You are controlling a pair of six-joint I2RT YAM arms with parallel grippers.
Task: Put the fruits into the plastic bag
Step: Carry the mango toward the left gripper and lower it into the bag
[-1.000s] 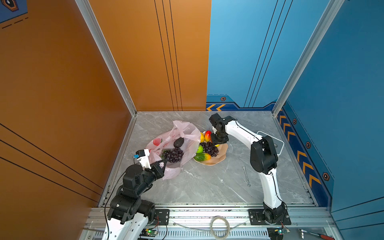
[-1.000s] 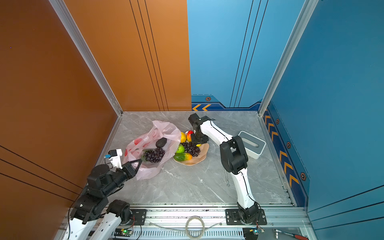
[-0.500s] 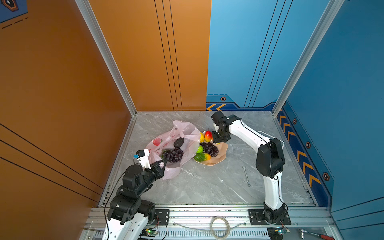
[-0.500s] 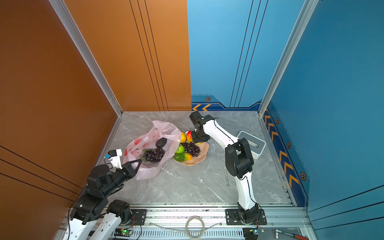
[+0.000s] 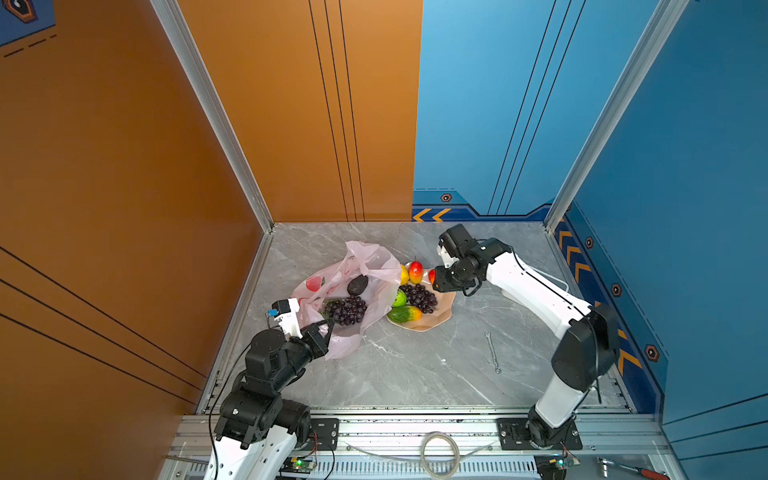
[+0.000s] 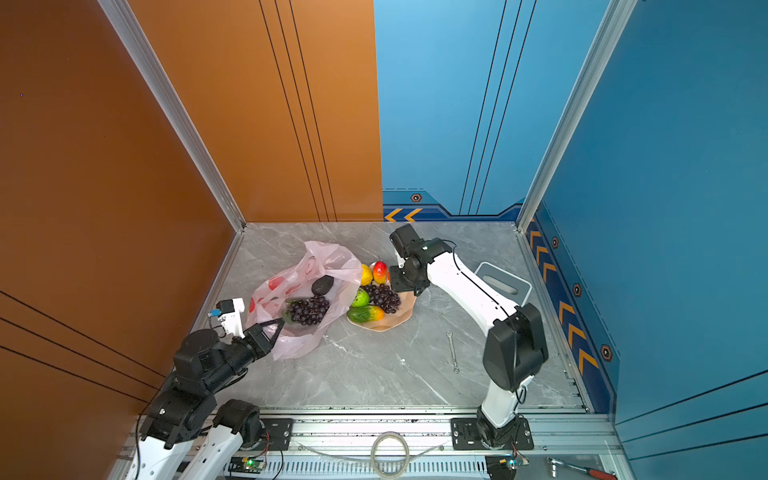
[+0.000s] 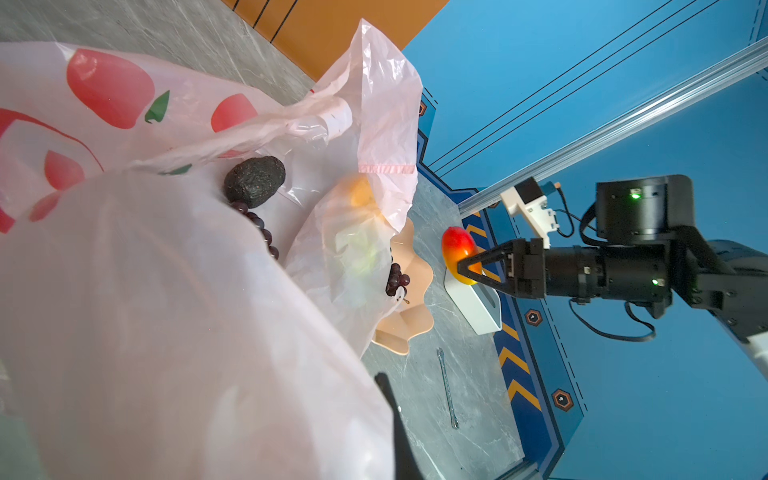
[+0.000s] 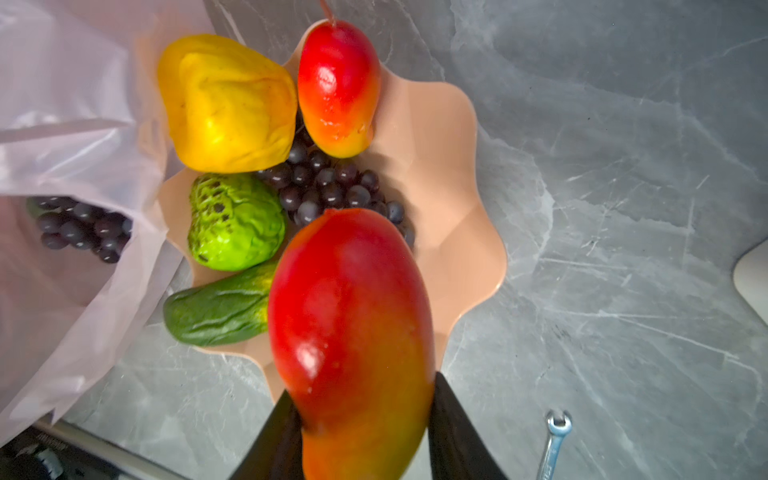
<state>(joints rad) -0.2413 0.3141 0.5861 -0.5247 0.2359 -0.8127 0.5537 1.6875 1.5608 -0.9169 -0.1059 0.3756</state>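
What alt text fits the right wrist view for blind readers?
The right end effector grips a red-yellow fruit close to the camera. Behind it, a peach scalloped bowl holds a lemon, a second red-yellow fruit, a grape bunch, a bumpy green ball and a green oblong fruit; the plastic bag overlaps its rim.

Bag (image 7: pixel 166 124) pale pink, printed with red fruits and green leaves; bowl (image 8: pixel 457 232) peach; mango (image 8: pixel 353 324) red fading to orange-yellow; lemon (image 8: pixel 228 104) yellow; grapes (image 8: pixel 328 187) dark purple; table (image 8: pixel 623 166) grey, marble-veined.
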